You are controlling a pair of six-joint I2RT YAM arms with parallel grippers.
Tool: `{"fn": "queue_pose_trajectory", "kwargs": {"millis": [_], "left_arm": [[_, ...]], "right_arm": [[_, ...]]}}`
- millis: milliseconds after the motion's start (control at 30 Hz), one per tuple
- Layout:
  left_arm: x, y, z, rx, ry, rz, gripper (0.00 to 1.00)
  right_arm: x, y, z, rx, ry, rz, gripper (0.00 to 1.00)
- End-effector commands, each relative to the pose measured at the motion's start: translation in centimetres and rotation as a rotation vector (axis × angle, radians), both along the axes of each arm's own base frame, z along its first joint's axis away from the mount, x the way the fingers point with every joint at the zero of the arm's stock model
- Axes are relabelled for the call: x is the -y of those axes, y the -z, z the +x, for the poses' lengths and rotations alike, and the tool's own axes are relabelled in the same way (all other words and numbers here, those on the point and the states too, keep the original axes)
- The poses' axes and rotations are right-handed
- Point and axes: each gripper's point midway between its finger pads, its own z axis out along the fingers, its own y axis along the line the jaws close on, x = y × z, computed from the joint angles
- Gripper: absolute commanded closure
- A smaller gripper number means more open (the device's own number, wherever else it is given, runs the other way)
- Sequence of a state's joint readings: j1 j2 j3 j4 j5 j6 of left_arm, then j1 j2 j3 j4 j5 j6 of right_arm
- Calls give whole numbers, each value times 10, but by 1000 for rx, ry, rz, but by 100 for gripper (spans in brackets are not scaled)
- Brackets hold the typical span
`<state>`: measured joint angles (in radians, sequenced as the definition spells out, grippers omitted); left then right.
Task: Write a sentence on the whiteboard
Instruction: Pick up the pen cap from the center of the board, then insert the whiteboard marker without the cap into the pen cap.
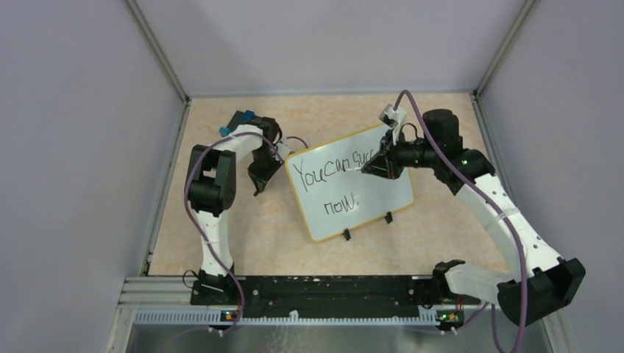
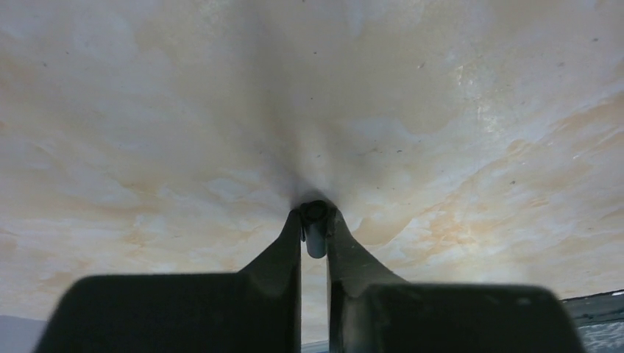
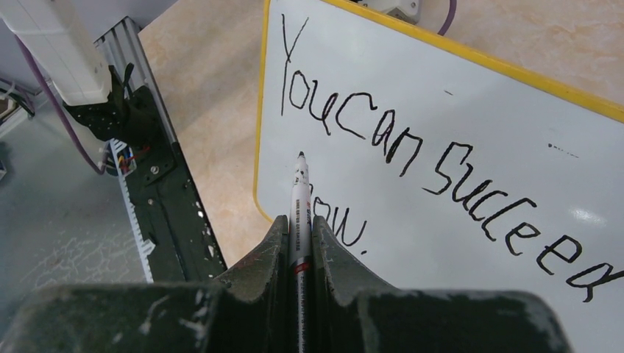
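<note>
The sentence [image 3: 412, 165], "You can succeed now.", is written in black on the whiteboard [image 1: 384, 193], placed mid-bench [image 1: 279, 243]. A marker [image 3: 299, 195] is pinched by the right fingers [image 3: 271, 254] over the board. A small dark piece [image 2: 316, 229] is pinched by the left fingers [image 2: 283, 254] beside the board's left edge.

Light: soft, even, from overhead; the tabletop [image 1: 243, 243] is moderately bright in the top external view, with no hard-edged shadows.
Shadow: in the left wrist view, a dim smudge on the tabletop just past the left gripper [image 2: 315, 217].
Glare: a faint pale patch on the whiteboard [image 3: 589, 215].
Focus: the sentence [image 3: 401, 151] and marker [image 3: 299, 191] are crisp; the left gripper's fingers [image 2: 279, 254] are black, underexposed and soft.
</note>
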<state>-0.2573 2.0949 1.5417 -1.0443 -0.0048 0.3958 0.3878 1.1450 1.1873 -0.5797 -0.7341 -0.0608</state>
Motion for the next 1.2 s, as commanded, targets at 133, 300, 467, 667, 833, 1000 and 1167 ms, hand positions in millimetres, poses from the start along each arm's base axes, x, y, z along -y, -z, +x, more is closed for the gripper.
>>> {"fn": "queue_pose_trajectory", "kwargs": {"millis": [133,300,467,667,833,1000,1167], "left_arm": [[14,-31,24,107,-133,-238,100],[20,-85,41,205,-222,-434,100],[5,-177,69,375,-349,-719,100],[9,-277,75,614,-345,-919,100],[18,-351,67,794,-343,-1037,100],[34,-408,46,840,-321,-1202,100],[49,-434,20,782,-346,-1395,100]], "right_arm": [[1,-26,6,44,3,20,100],[-5,-39,14,49,16,62,100],[-11,-58,23,25,40,106,100],[-15,-92,37,58,95,181,100],[-15,-128,52,169,132,223,100],[-5,-194,54,448,203,311,100],[-11,-223,33,816,244,317,100]]}}
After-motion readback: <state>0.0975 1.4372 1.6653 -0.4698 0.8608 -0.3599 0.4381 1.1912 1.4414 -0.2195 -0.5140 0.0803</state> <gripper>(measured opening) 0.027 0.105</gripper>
